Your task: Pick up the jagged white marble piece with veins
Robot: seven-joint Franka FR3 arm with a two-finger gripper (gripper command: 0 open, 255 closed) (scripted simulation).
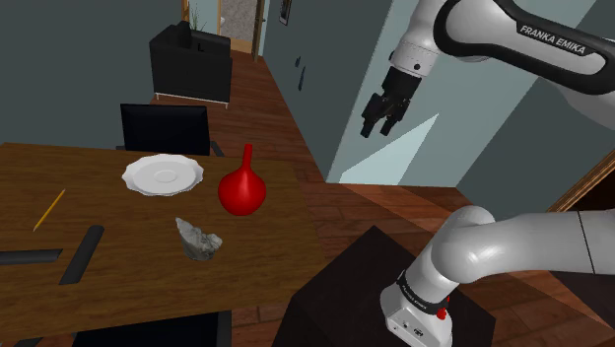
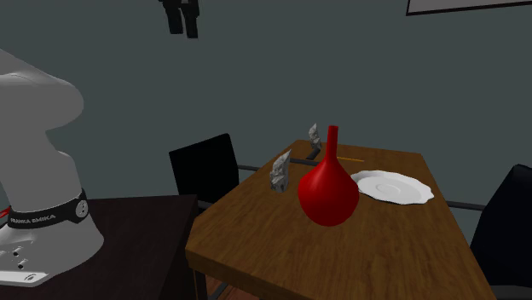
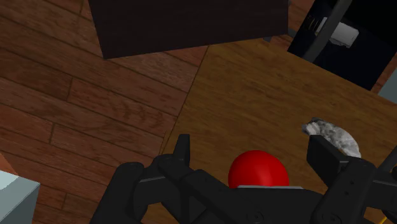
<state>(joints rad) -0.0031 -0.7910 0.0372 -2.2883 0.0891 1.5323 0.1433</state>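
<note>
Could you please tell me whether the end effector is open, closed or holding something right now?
End effector: open, holding nothing.

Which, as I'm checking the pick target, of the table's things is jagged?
The grey-white veined rock beside the red vase: rough and angular, whereas the vase and the white plate are smooth and rounded.

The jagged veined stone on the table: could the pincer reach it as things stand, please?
Probably yes: the stone lies uncovered, apart from the red vase, and the open pincer hangs high up.
</note>
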